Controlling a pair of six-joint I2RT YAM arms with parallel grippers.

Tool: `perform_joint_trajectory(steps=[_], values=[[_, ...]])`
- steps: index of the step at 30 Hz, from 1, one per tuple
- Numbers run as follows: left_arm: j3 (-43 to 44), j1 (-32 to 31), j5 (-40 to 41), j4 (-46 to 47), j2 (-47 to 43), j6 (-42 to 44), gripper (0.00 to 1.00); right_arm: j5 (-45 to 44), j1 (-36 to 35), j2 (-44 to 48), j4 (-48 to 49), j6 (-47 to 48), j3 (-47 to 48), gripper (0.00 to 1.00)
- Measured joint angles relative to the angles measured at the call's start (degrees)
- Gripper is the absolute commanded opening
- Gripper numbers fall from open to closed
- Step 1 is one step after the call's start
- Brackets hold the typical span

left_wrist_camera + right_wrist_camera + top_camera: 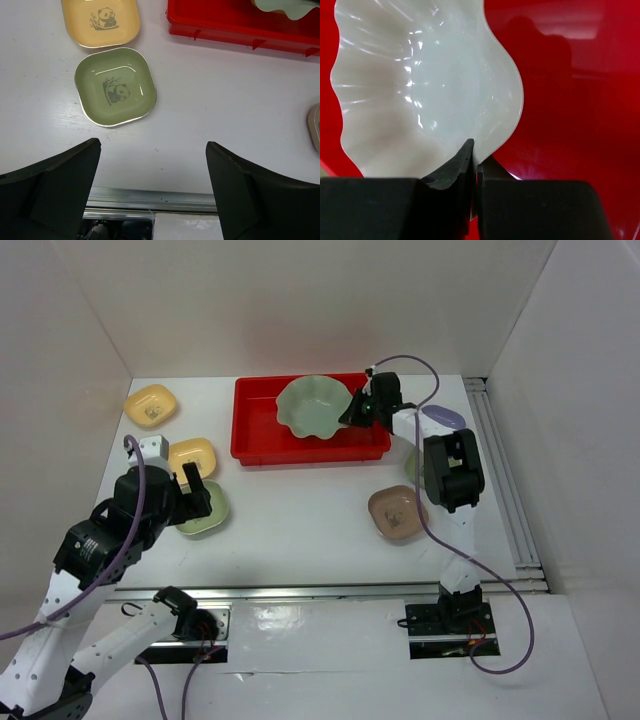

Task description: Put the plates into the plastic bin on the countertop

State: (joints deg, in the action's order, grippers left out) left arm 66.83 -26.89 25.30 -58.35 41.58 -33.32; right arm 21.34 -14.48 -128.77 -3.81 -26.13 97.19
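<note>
My right gripper (352, 410) is shut on the rim of the large pale-green scalloped plate (313, 406), holding it over the red plastic bin (262, 440); in the right wrist view the plate (420, 85) fills the frame above the bin floor (570, 100), clamped between the fingertips (475, 155). My left gripper (200, 490) is open and empty, above the light green dish (203, 518), which also shows in the left wrist view (116, 86). Two yellow dishes (151, 405) (192, 456), a brownish-pink dish (396, 513) and a lavender dish (443, 418) lie on the white countertop (300, 510).
White walls enclose the countertop on three sides. A metal rail (330, 590) runs along the near edge and another (505, 480) along the right side. The right arm's body (452, 470) covers part of the right side of the counter.
</note>
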Motion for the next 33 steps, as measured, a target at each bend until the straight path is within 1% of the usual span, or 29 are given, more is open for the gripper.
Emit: perform_joint_trajectory(steps=[2,3,5,6,7,10,12,13,14,15,18,21,23,26,29,33], values=[[0.0,0.0,0.0,0.0,0.2,0.0,1.0,0.6,0.0,-0.3,0.0,0.0,1.0,0.14],[-0.1,0.0,0.0,0.1,0.3,0.0,1.0,0.9,0.0,-0.5,0.0,0.0,1.4,0.14],[-0.2,0.0,0.0,0.1,0.6,0.0,1.0,1.9,0.0,-1.0,0.0,0.2,2.4,0.18],[-0.4,0.0,0.0,0.2,0.7,0.0,1.0,2.2,0.0,-1.4,0.0,0.2,2.8,0.26],[-0.6,0.0,0.0,0.1,0.8,0.0,1.0,2.7,0.0,-1.9,0.0,0.1,3.3,0.3],[-0.9,0.0,0.0,0.1,1.0,0.0,1.0,3.5,0.0,-2.9,-0.3,0.3,3.9,0.55],[-0.9,0.0,0.0,0.1,1.0,0.0,1.0,3.7,0.0,-3.0,-0.7,0.3,3.9,0.67],[-0.9,0.0,0.0,0.1,1.0,0.0,1.0,4.0,0.0,-3.0,-0.8,0.4,3.9,0.81],[-0.9,0.0,0.0,0.1,1.0,0.0,1.0,4.4,0.0,-3.0,-0.7,0.3,3.9,0.92],[-0.9,0.0,0.0,0.1,1.0,0.0,1.0,4.6,0.0,-2.9,-0.7,0.6,3.9,1.0],[-0.9,0.0,-0.1,0.1,1.3,0.0,1.0,4.5,-0.1,-1.4,-0.9,1.9,2.7,1.0],[-0.9,0.0,-1.2,0.4,2.2,0.0,1.0,2.8,-0.5,1.9,-2.0,3.0,2.1,1.0],[-1.0,0.0,-2.9,1.4,3.3,-0.1,1.0,0.8,-0.9,5.5,-3.4,4.0,2.1,1.0],[-2.4,0.0,-7.8,4.5,4.5,-0.4,1.0,-3.8,-1.8,13.1,-5.9,5.9,2.3,1.0],[-6.2,-0.5,-15.6,11.2,5.7,-2.1,1.0,-10.0,-3.3,21.4,-8.0,7.5,2.3,1.0],[-13.6,-3.9,-24.7,23.6,9.3,-6.5,1.0,-22.9,-6.5,34.2,-11.5,9.1,1.1,1.0]])
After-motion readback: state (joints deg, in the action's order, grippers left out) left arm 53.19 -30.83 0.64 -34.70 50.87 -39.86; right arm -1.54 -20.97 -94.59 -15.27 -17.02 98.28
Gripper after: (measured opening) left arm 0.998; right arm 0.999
